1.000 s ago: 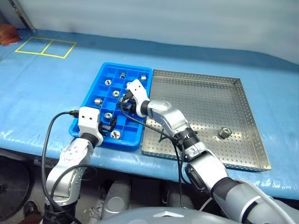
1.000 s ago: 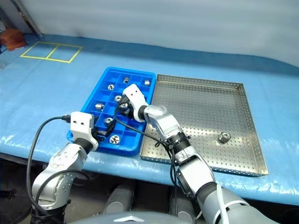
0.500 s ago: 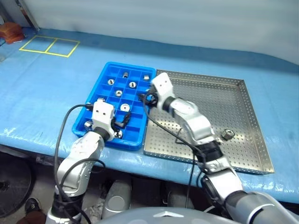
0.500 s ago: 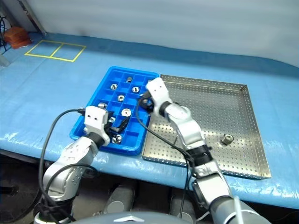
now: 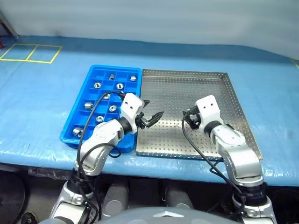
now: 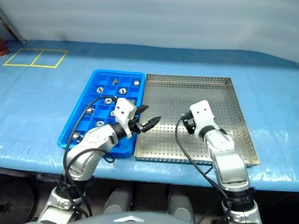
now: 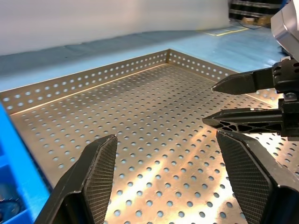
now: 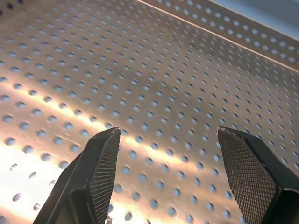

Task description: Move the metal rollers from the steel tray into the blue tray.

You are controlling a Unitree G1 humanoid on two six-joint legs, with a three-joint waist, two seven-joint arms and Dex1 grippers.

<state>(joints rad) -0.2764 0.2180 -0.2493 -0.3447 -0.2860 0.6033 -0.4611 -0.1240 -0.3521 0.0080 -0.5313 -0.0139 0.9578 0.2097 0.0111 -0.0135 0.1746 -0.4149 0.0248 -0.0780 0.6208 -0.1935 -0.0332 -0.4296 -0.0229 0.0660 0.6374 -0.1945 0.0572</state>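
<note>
The blue tray (image 5: 114,68) lies left of the steel tray (image 5: 187,88), edge to edge. Several metal rollers (image 5: 119,86) sit singly in the blue tray's compartments. My left gripper (image 6: 154,112) hangs open just above the steel tray's left edge, pointing right, with nothing between its fingers (image 7: 100,177). My right gripper (image 5: 188,119) is open and empty over the middle of the steel tray, and its fingers (image 8: 105,163) frame bare perforated floor. The right arm hides part of the steel tray's near right floor. The right gripper's two fingertips (image 7: 243,81) show apart in the left wrist view.
Both trays rest on a table under a blue cover (image 5: 42,93). Yellow taped squares (image 5: 30,52) mark the far left. The table's front edge (image 5: 154,165) runs just before the trays. A black cable (image 5: 191,144) loops from each wrist.
The head view has shifted. My right gripper left the blue tray and swung right over the steel tray. My left gripper swung right from the blue tray's front to the steel tray's left edge.
</note>
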